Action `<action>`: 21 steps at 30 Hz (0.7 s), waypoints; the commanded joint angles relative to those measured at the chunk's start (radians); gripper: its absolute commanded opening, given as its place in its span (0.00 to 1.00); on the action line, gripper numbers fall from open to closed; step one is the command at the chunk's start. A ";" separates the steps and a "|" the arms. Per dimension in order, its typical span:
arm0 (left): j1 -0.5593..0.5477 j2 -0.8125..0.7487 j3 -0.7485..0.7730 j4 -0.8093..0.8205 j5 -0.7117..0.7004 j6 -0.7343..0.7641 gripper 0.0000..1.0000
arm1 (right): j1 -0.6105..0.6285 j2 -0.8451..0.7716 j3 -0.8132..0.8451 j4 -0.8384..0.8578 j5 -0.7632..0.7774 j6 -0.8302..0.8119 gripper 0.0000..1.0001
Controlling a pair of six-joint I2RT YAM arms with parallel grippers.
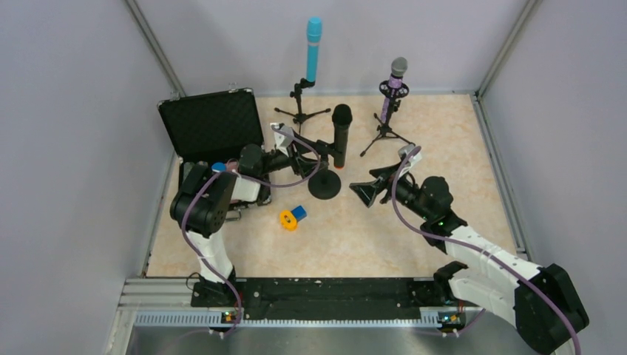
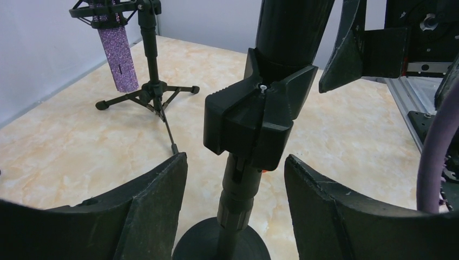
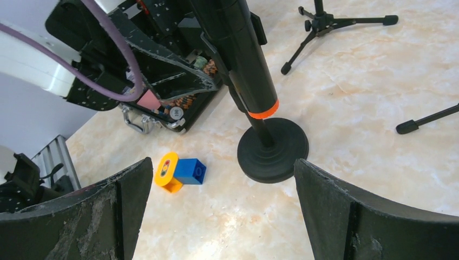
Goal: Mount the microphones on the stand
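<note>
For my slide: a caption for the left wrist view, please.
Open left hand flanks the stand clip holding the black microphone; purple microphone behind.

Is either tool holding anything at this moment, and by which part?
Nothing is held. The left tool straddles the stand of the black microphone, with gaps on both sides; the right tool is open and empty.

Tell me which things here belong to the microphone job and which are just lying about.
Job: light-blue microphone, purple microphone, black microphone, round-base stand, rear tripod stand, right tripod stand.
Lying about: open black case, orange-and-blue block.
</note>
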 commanded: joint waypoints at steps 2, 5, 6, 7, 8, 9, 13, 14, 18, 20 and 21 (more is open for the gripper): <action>0.003 0.065 0.061 0.220 0.044 -0.101 0.68 | -0.014 -0.006 0.056 -0.002 -0.035 0.018 0.99; 0.002 0.096 0.089 0.237 0.059 -0.138 0.63 | -0.014 -0.024 0.061 -0.026 -0.032 0.017 0.99; 0.002 0.103 0.092 0.238 0.059 -0.139 0.62 | -0.014 -0.031 0.060 -0.030 -0.029 0.018 0.99; 0.002 0.106 0.093 0.238 0.060 -0.136 0.61 | -0.015 -0.036 0.060 -0.034 -0.027 0.016 0.99; 0.002 0.110 0.094 0.239 0.062 -0.134 0.59 | -0.015 -0.039 0.059 -0.039 -0.025 0.016 0.99; 0.002 0.113 0.096 0.239 0.066 -0.134 0.58 | -0.015 -0.041 0.058 -0.041 -0.022 0.016 0.99; 0.002 0.127 0.106 0.238 0.089 -0.140 0.40 | -0.015 -0.040 0.059 -0.046 -0.020 0.012 0.99; 0.002 0.129 0.108 0.239 0.095 -0.145 0.30 | -0.016 -0.037 0.059 -0.046 -0.020 0.009 0.99; 0.002 0.128 0.105 0.239 0.109 -0.152 0.00 | -0.016 -0.026 0.059 -0.047 -0.018 -0.004 0.99; 0.002 0.124 0.099 0.239 0.104 -0.153 0.00 | -0.016 -0.021 0.060 -0.048 -0.018 -0.015 0.99; 0.002 0.121 0.095 0.239 0.102 -0.154 0.00 | -0.015 -0.019 0.057 -0.050 -0.018 -0.024 0.99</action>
